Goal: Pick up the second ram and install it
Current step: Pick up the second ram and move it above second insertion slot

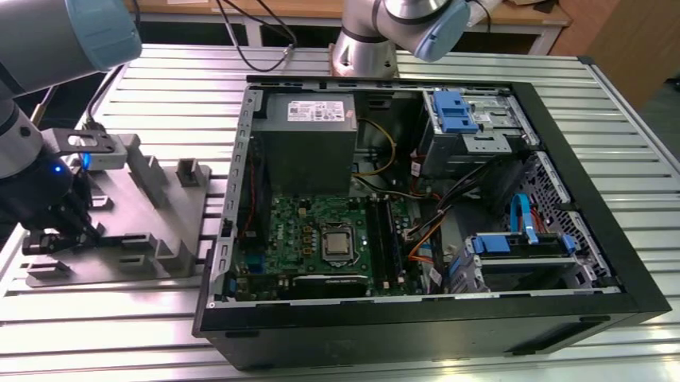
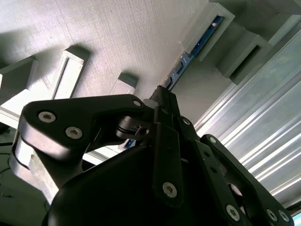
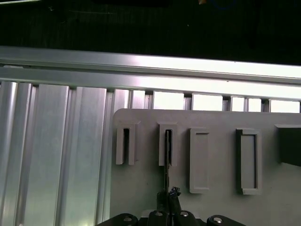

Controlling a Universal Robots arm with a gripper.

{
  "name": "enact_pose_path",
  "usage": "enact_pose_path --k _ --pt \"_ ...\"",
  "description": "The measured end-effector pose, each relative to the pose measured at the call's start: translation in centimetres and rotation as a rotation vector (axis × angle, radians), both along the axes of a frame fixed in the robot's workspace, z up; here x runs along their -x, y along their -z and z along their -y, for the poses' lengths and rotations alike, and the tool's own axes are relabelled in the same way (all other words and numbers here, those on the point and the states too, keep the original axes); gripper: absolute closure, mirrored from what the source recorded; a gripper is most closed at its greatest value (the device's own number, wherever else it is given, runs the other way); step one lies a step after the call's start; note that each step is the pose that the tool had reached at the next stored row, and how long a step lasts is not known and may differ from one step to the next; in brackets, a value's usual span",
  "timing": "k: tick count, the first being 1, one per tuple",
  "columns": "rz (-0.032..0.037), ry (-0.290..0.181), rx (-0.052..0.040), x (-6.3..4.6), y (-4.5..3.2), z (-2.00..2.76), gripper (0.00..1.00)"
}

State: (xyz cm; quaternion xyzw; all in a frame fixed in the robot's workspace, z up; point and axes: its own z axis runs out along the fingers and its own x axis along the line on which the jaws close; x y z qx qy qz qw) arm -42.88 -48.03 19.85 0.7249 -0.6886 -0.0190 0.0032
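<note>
The second ram point(image 2: 188, 56) is a thin blue-green stick standing on edge in the slots of the grey holder plate point(image 2: 117, 37). In the first wrist view the second ram point(image 3: 165, 176) runs as a dark line from a slot of the holder plate point(image 3: 141, 188) down to my gripper point(image 3: 168, 194). The black fingers of my gripper point(image 2: 161, 96) are closed together around the middle of the stick. In the exterior view my gripper point(image 1: 53, 235) hangs low over the holder plate point(image 1: 138, 239), on the exterior view's left of the open computer case point(image 1: 595, 239).
Inside the case lie the green motherboard point(image 1: 308, 231) with long black slot strips point(image 1: 388, 239), a grey power supply point(image 1: 308, 135), blue drive brackets point(image 1: 457, 111) and loose cables. The case and plate rest on a ribbed aluminium table point(image 1: 159, 72). Several raised blocks stand on the plate.
</note>
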Motion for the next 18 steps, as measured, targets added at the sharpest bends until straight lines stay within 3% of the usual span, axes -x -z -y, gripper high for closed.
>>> enact_pose_path --k 18 --pt "0.0000 0.027 0.0000 0.00 0.01 -0.05 0.88"
